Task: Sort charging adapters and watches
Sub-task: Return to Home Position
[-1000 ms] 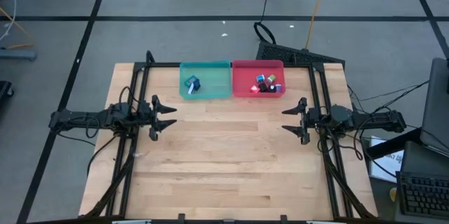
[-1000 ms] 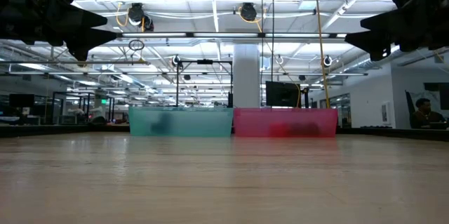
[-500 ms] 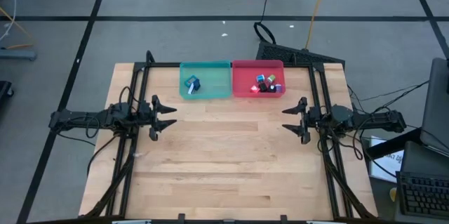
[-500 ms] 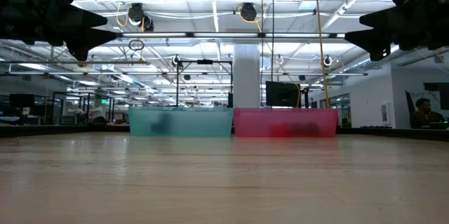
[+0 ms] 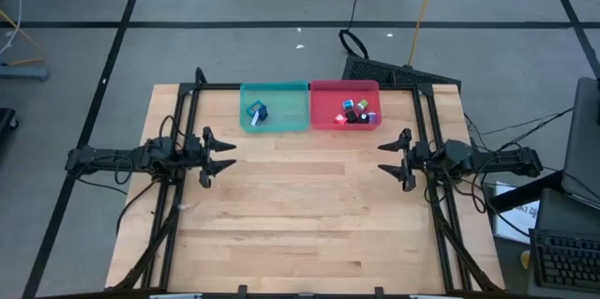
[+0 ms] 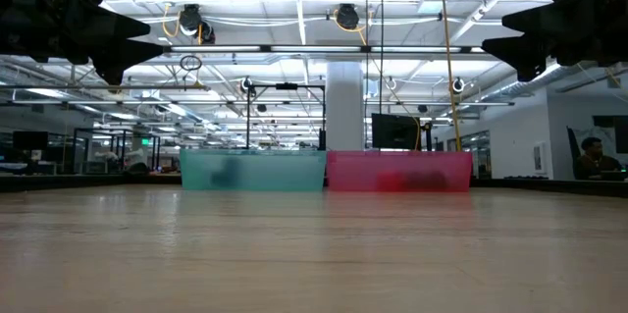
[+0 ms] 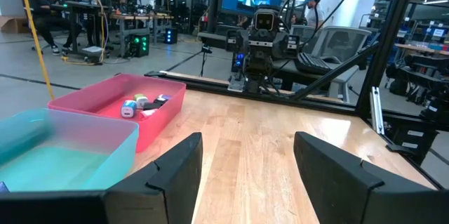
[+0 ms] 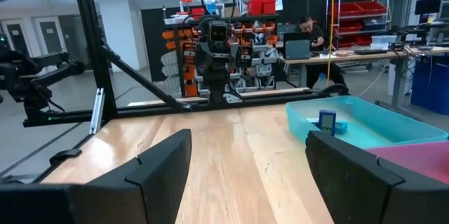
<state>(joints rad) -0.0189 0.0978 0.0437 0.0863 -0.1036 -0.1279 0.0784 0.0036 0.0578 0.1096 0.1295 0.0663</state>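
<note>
Small multicoloured adapters (image 5: pixel 356 112) in red bin (image 5: pixel 323 113), teal watches (image 5: pixel 255 112) in teal bin (image 5: pixel 287 112); left tool (image 5: pixel 226 155), right tool (image 5: pixel 385 158) both part open, empty.

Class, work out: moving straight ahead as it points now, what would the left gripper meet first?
Probably the right gripper, which faces the left gripper across the table; nothing shows between them.

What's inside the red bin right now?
The red bin holds a cluster of charging adapters: light blue, green and black show. The exact count is unclear; anything beneath them is hidden.
</note>
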